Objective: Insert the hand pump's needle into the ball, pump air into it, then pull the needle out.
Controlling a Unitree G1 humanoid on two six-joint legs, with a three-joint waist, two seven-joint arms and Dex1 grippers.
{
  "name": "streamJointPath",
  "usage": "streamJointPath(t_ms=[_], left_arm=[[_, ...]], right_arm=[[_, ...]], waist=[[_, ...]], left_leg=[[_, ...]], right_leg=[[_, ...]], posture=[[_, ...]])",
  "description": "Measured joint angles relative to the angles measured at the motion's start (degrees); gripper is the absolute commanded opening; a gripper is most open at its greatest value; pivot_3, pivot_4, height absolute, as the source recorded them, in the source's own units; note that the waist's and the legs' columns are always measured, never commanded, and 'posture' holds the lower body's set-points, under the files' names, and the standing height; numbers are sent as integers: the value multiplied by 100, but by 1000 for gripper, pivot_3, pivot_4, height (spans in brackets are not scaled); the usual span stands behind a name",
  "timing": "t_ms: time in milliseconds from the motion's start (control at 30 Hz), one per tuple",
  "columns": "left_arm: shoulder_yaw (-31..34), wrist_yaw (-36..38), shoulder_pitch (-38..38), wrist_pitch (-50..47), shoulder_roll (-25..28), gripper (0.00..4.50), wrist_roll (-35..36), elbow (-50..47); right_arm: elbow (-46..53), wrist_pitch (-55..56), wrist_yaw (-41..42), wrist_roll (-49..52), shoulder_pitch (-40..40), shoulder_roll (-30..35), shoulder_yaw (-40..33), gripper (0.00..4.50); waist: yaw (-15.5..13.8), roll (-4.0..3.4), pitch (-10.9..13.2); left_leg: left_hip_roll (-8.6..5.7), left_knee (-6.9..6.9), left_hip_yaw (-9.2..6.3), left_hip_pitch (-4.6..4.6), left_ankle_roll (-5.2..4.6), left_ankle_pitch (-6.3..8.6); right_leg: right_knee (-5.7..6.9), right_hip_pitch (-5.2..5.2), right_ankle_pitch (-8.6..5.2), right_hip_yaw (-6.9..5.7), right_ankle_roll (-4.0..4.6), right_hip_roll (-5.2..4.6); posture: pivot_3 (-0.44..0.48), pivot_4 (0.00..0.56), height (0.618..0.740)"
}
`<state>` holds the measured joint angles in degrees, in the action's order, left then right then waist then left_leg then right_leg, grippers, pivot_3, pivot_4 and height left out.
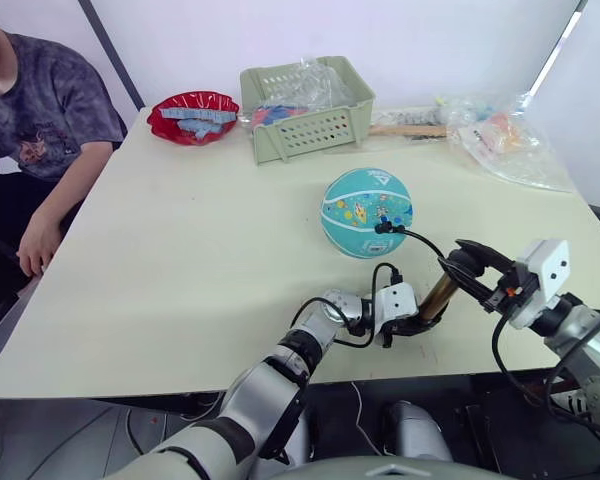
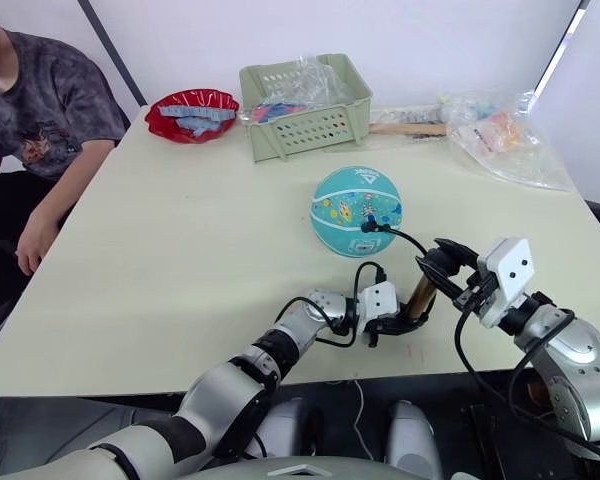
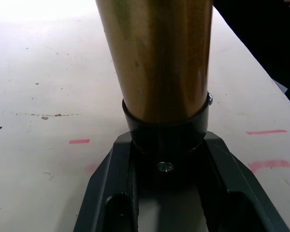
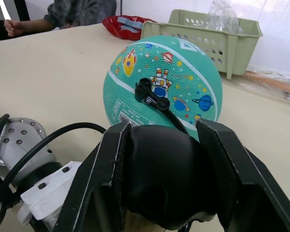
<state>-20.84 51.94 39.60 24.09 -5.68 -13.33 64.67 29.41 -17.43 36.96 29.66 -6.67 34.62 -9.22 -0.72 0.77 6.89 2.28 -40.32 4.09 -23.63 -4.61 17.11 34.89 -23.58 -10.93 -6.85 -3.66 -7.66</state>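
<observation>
Standing tilted near the table's point(image 1: 180, 260) front edge, the hand pump point(image 1: 438, 298) is clamped at its base by the left gripper point(image 1: 412, 322) and at its handle by the right gripper point(image 1: 467, 268). Its hose fitting sits plugged into the ball point(image 1: 367, 212), mid-table.

On the desk point(image 1: 180, 260) sit one ball point(image 1: 367, 212), one hand pump point(image 1: 439, 297) just beside it, one green basket point(image 1: 305, 107) and one red bowl point(image 1: 192, 117) beyond it.
</observation>
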Motion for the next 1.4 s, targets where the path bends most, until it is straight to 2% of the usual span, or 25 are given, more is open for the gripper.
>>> streamJointPath(t_ms=[167,533,733,833,1067,1267,1400], left_arm=[[1,13,1,5,-16,1128,11,-23],[10,22,0,8,-30,1128,25,-53],[10,18,14,10,-51,1128,28,-62],[9,21,14,15,-74,1128,28,-67],[2,32,12,16,-76,1128,22,-76],[-3,9,3,11,-37,1128,10,-67],[-9,-6,-16,8,-23,1128,-7,-59]], right_arm=[[65,-547,115,429,261,371,-247,1599],[134,-1712,162,2075,1381,1311,-1477,1599],[-233,-2312,178,2897,2020,2035,-2000,1599],[-422,-2530,180,3084,2116,2171,-2028,1599],[-304,-2591,181,3121,1991,2121,-2166,1599],[289,-1621,216,2311,997,1347,-2140,1599],[421,-1002,180,1679,332,703,-1622,1599]], waist=[[-7,-15,14],[-16,-42,45],[-14,-49,55],[-21,-53,74],[-26,-53,79],[-17,-34,66],[-12,-10,43]], left_leg=[[-3,0,2,-8,0,0],[-7,0,2,-12,0,0],[-12,-1,7,-14,0,0],[-15,-1,8,-20,0,0],[-15,0,9,-20,0,0],[-12,0,4,-9,0,0],[-8,0,1,-5,0,0]], right_leg=[[-1,-2,1,2,0,-5],[-1,-3,2,0,-2,-8],[-1,-5,3,1,-2,-18],[-2,-7,7,-1,-9,-24],[-2,-7,13,-3,-21,-25],[-1,3,12,-7,-22,-19],[2,4,12,-5,-22,-14]], posture=[[0,150,740],[0,150,740],[0,150,740],[0,150,740],[0,150,740],[0,150,740],[0,150,740]])
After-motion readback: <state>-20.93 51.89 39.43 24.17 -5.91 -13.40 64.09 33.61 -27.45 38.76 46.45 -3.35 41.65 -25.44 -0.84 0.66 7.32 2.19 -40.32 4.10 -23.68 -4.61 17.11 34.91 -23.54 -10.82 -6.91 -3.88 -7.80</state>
